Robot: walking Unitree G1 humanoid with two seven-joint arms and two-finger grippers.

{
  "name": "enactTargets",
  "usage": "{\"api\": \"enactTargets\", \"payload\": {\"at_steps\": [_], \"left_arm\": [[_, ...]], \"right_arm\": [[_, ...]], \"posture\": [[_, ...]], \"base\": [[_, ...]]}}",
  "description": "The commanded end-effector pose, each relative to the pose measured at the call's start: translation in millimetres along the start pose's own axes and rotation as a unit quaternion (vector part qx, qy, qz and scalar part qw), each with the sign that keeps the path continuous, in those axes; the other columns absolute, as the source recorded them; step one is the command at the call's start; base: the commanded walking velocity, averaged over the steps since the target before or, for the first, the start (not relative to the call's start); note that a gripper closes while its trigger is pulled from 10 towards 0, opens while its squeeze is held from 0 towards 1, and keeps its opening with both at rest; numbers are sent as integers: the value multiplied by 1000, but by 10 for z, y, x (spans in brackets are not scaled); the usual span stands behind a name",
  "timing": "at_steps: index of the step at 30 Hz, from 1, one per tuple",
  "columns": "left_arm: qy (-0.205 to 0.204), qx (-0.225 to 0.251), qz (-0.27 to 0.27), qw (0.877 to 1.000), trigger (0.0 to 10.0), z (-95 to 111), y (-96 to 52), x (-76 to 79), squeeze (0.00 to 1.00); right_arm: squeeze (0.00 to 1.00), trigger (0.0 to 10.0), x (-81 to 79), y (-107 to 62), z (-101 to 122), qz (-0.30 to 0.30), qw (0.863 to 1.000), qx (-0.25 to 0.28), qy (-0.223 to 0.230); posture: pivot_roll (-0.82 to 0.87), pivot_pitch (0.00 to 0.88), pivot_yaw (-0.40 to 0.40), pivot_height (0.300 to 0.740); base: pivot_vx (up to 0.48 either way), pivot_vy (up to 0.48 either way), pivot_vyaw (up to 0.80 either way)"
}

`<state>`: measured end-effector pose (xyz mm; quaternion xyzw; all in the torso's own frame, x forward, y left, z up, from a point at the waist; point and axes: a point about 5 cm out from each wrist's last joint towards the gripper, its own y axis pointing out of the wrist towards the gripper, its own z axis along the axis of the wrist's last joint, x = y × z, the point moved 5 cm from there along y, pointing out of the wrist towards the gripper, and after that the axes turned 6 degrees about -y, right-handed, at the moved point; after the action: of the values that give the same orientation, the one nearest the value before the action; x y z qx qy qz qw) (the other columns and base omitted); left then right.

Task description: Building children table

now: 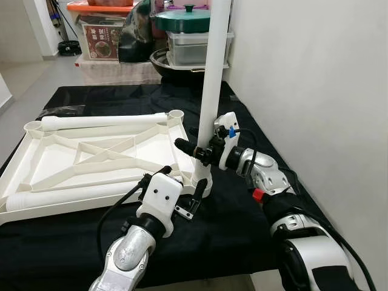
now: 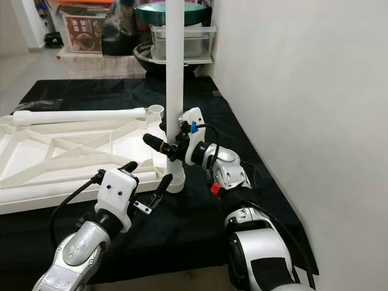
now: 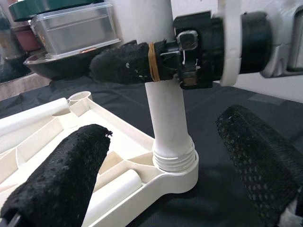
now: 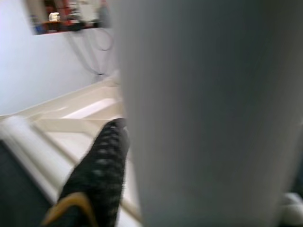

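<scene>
The white children's table top (image 1: 91,159) lies upside down on a black cloth. One white leg (image 1: 213,79) stands upright in the near right corner socket (image 3: 175,166). My right gripper (image 1: 203,149) is shut on this leg a little above the socket, with one black finger (image 3: 123,64) across its front. My left gripper (image 1: 180,183) is open and held well above the cloth, its fingers (image 3: 61,175) short of the socket. Two more white legs lie on the top, one along the back (image 1: 103,121) and one along the front (image 1: 66,195).
An empty socket (image 1: 176,114) sits at the back right corner. A white wall (image 1: 315,79) runs close along the right. Behind the cloth are a black bowl (image 1: 176,65), clear boxes (image 1: 188,47) with a green lid (image 1: 182,18), and a crate (image 1: 100,39).
</scene>
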<state>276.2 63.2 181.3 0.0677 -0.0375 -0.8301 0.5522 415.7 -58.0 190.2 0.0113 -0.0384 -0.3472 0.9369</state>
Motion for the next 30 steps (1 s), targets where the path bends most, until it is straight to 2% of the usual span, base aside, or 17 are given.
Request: {"api": "enactTargets", "payload": {"at_steps": [1,4,5,9,11,12,14,15,17,18,19,20,23,26,28,29,30], "left_arm": [[4,-5,-3,1000,10000,-23,-12,2,0],[3,-5,-4,1000,10000,-24,-9,6,0],[1,-5,-5,1000,10000,-32,-1,16,0],[1,-5,-8,1000,10000,-35,4,31,0],[1,-4,-10,1000,10000,-32,12,39,0],[1,-4,-10,1000,10000,-32,12,39,0],[1,-3,-10,1000,10000,-27,17,38,0],[1,-2,-10,1000,10000,-25,18,37,0],[2,-3,-10,1000,10000,-26,18,34,0],[1,-3,-10,1000,10000,-27,18,32,0],[1,-3,-10,1000,10000,-27,18,32,0],[0,-3,-10,1000,10000,-28,20,33,0],[-1,-2,-11,1000,10000,-30,22,42,0],[-1,-2,-11,1000,10000,-31,23,45,0],[-1,-3,-10,1000,10000,-31,22,42,0],[0,-3,-9,1000,10000,-30,20,35,0],[-1,-3,-8,1000,10000,-29,19,30,0]], "right_arm": [[0,0,30,50,16,-33,999,2,-9],[0,0,129,31,-21,-89,996,-6,-8],[0,0,387,-94,-133,-237,971,-20,20],[0,0,537,-237,-227,-330,943,-33,25],[0,0,673,-561,-364,-466,882,-54,36],[0,0,673,-561,-364,-466,882,-54,36],[0,0,682,-747,-431,-532,843,-72,37],[0,0,665,-755,-442,-538,839,-77,37],[0,0,611,-726,-416,-538,839,-79,30],[0,10000,571,-670,-363,-533,843,-69,29],[0,10000,571,-670,-363,-533,843,-69,29],[1000,10000,503,-537,-250,-507,861,-35,34],[1000,10000,476,-428,-130,-480,877,-6,21],[1000,10000,483,-415,-101,-477,879,-1,12],[1000,10000,518,-401,-80,-457,889,9,21],[1000,10000,529,-368,-51,-427,904,20,29],[855,10000,522,-339,-23,-395,917,29,40]], "posture": [[134,0,-56,740],[126,0,-54,740],[124,0,-52,740],[117,0,-47,740],[117,0,-45,740],[117,0,-45,740],[118,0,-45,740],[118,0,-45,740],[115,0,-47,740],[111,0,-47,740],[111,0,-47,740],[111,0,-49,740],[110,0,-49,740],[110,0,-49,740],[113,0,-53,740],[112,0,-53,740],[112,0,-52,740]], "base": [[0,0,0],[0,0,0],[0,0,0],[0,0,0],[0,0,0],[0,0,0],[0,0,0],[0,0,0],[0,0,0],[0,0,0],[0,0,0],[0,0,0],[0,0,0],[0,0,0],[0,0,0],[0,0,0],[0,0,0]]}}
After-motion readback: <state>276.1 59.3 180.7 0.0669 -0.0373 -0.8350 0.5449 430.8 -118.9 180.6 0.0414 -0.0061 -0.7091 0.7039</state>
